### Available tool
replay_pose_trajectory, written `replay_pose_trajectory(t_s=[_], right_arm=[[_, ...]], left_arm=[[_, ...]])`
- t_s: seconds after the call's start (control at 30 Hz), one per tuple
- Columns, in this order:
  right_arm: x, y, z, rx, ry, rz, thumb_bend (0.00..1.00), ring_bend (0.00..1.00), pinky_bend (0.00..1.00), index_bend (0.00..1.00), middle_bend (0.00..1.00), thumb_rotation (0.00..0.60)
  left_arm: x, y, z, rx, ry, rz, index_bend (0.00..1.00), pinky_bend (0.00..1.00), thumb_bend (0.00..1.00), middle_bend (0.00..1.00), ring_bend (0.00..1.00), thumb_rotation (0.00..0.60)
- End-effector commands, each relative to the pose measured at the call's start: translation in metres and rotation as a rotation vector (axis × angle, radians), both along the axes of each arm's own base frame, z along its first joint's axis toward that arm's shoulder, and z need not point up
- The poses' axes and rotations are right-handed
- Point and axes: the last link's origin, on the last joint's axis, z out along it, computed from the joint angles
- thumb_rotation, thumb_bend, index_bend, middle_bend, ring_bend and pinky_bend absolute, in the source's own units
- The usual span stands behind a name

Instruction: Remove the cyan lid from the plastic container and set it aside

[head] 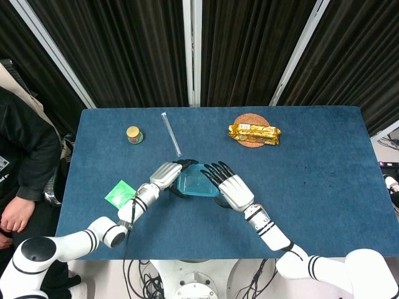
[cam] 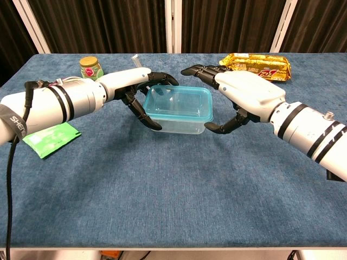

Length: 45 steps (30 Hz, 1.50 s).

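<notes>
A clear plastic container (cam: 176, 116) with its cyan lid (cam: 179, 102) still on sits near the middle of a blue cloth-covered table (cam: 162, 189), upright and resting on the cloth. The left hand (cam: 133, 89) comes in from nine o'clock and cups the container's left end: its dark fingers (cam: 161, 77) curve over the far left corner of the lid while the thumb hooks around the near left side, touching or nearly touching the wall. The right hand (cam: 244, 92) comes in from three o'clock, its fingers (cam: 198, 70) spread and reaching over the far right edge of the lid, its thumb curled toward the near right corner of the container; whether the thumb tip touches the plastic cannot be told. From the head view the two hands (head: 165, 175) (head: 232, 189) flank the container (head: 198, 184) closely on both sides. At about ten o'clock from the container stands a small jar with a yellow lid (cam: 91, 67). A thin clear tube (head: 171, 134) lies at about eleven o'clock. A gold-wrapped snack packet (cam: 256, 65) lies at about two o'clock, on a round brown mat (head: 249, 121). A green sachet (cam: 51, 138) lies flat at about eight o'clock, near the left forearm.
</notes>
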Motion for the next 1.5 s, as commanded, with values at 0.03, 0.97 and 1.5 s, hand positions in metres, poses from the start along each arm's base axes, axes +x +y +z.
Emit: replay_pose_trajectory(t_s=[0.03,0.97,1.5], right_arm=[[0.001,-0.001,0.001,-0.007,-0.003,0.003,0.23,0.0,0.0,0.0,0.0,0.6],[0.012,-0.008,0.011,-0.046,-0.04,0.02,0.28,0.0,0.0,0.0,0.03,0.6],[0.019,-0.009,0.014,-0.06,-0.07,0.033,0.32,0.0,0.0,0.0,0.11,0.6]], left_arm=[[0.0,0.0,0.0,0.0,0.005,-0.002,0.39,0.28,0.0,0.31,0.28,0.6],[-0.001,0.003,0.002,0.074,0.082,-0.055,0.41,0.31,0.0,0.31,0.28,0.6],[0.002,0.004,0.005,0.109,0.112,-0.071,0.41,0.31,0.0,0.31,0.28,0.6]])
